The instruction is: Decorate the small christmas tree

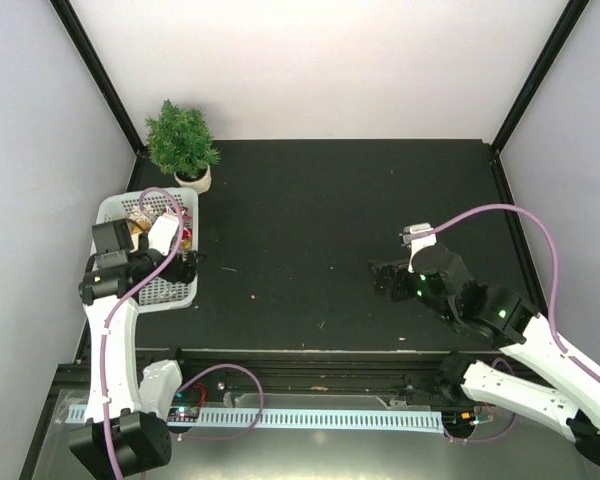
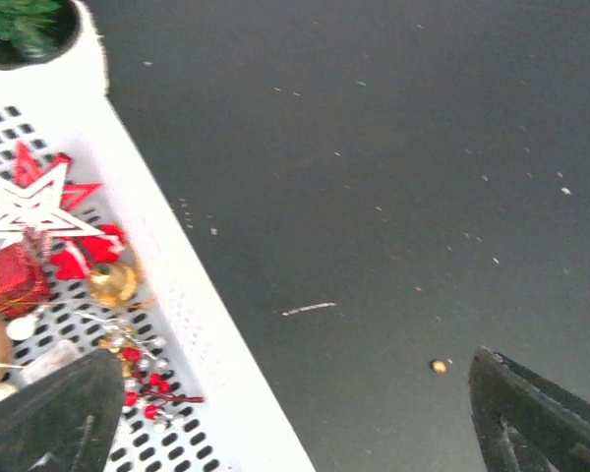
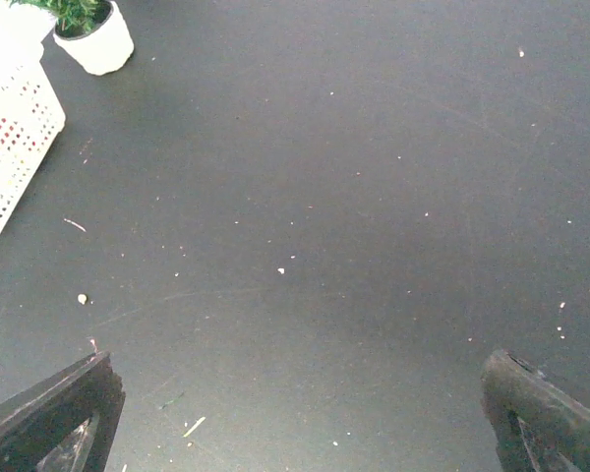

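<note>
On a black table [image 1: 320, 230], walled in white on three sides. Nearest, at the front edge, two white arms bolted side by side and trailed by purple cables. At mid-table on the right, the right gripper [image 1: 385, 277], held low over bare tabletop, spread wide and holding nothing. On the left, the left gripper [image 1: 188, 262], poised above the right-hand rim of a white perforated basket [image 1: 115, 207], likewise spread wide and empty, with one finger [image 2: 59, 418] over the basket and the other over the dark surface. Inside the basket, a jumble of ornaments: a white star [image 2: 25, 205], a red gift box [image 2: 10, 278], a gold bauble [image 2: 113, 283], a sprig of red berries [image 2: 147, 388]. Farthest back, in the far left corner and just beside the basket's far end, the small christmas tree [image 1: 183, 140], upright in its white pot [image 1: 193, 181], untouched and well apart from both grippers.
</note>
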Robot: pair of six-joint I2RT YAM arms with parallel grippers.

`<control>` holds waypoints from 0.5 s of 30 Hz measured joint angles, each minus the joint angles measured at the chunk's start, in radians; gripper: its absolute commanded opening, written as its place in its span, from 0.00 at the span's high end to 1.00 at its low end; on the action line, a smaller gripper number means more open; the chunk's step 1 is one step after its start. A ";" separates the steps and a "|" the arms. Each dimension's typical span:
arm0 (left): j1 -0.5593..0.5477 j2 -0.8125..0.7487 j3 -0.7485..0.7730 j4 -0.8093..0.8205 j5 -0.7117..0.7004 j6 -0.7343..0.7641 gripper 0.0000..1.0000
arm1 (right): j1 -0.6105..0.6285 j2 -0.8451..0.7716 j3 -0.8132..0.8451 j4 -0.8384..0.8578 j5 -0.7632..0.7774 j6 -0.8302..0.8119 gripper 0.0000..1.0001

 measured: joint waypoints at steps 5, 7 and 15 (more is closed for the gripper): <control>0.002 0.065 0.098 0.040 -0.077 0.005 0.35 | 0.000 0.046 -0.040 0.039 -0.024 0.001 0.00; 0.006 0.126 0.183 0.058 -0.099 -0.002 0.38 | 0.000 0.062 -0.064 0.061 -0.037 0.003 0.00; 0.008 0.583 0.631 0.147 -0.119 -0.082 0.25 | 0.000 0.111 -0.112 0.152 -0.072 0.012 0.00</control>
